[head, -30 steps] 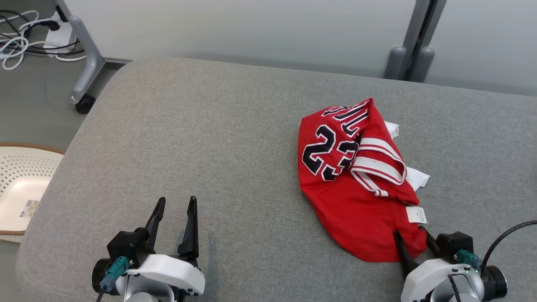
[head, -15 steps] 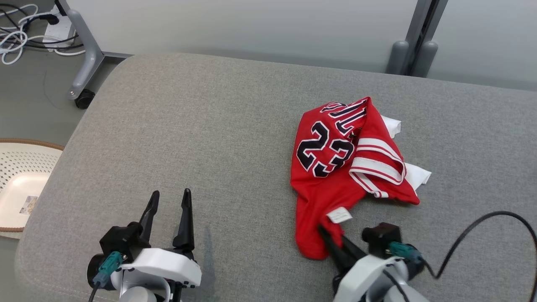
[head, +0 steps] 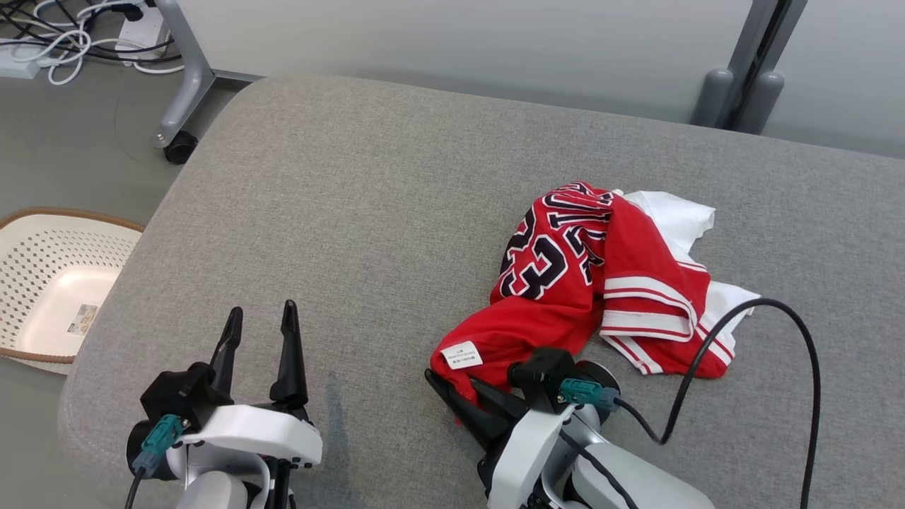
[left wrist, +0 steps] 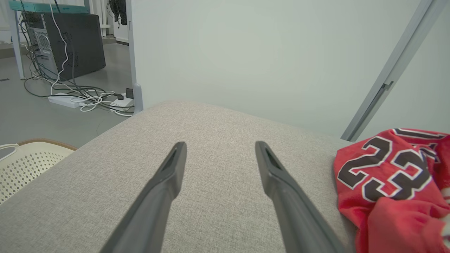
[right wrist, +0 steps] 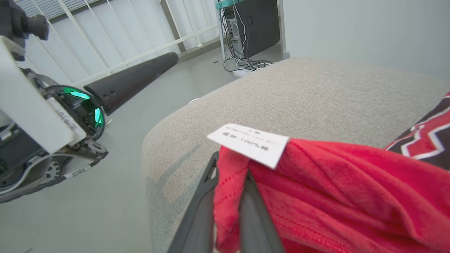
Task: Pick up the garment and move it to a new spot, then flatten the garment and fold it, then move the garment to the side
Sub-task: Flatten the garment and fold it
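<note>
Right gripper is pinching the near edge of the jersey between almost closed fingers, just beside the white tag. The jersey is lying crumpled on the right half of the grey cushion, with white fabric showing at its far side. The left gripper is hovering over the cushion's near left part, fingers spread wide and holding nothing, well apart from the jersey.

The red garment has a big black 23 with white edges on it. Folds hide the black letters above the number. Its small white tag has print too tiny to read.
</note>
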